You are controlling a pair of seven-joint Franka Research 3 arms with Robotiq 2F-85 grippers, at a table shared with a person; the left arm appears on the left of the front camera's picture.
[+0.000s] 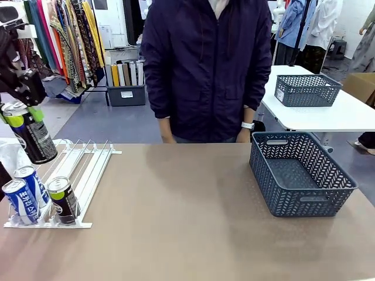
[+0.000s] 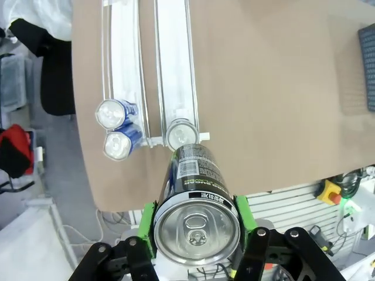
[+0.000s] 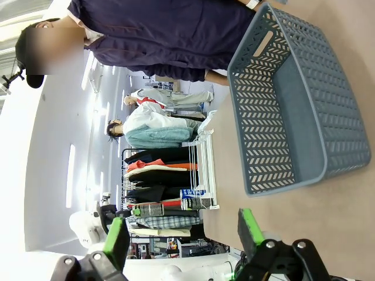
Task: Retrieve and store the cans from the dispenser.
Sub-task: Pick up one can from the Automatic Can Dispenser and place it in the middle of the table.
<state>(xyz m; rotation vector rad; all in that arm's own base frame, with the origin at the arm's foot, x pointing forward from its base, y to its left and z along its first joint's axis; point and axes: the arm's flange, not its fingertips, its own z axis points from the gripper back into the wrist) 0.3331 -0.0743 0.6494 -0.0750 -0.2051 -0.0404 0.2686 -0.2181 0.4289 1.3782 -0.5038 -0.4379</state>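
Currently left tool (image 2: 195,231) clamped on a black can (image 2: 196,175), tilted in the air near the dispenser (image 1: 88,170).
Dispenser's near end holds two blue cans (image 1: 20,202) and a second black can (image 1: 63,199), upright. Right tool (image 3: 183,237) has fingers apart, empty. Grey basket (image 1: 302,175) sits at worktop (image 1: 176,234) right; person (image 1: 205,70) at far side.

– What colour is the held can (image 2: 196,170) in your left gripper (image 2: 193,218)?
– Black with white print, silver top. My pads (image 2: 146,225) are green.
– And the dispenser (image 1: 88,170)?
– White. Two blue-and-white cans (image 1: 20,202) stand in it, plus a black can (image 1: 63,199) with a green rim. The basket (image 1: 293,202) — dark grey-blue, herringbone mesh. The table (image 1: 176,222) is tan. The person's jacket (image 1: 205,64) is navy.
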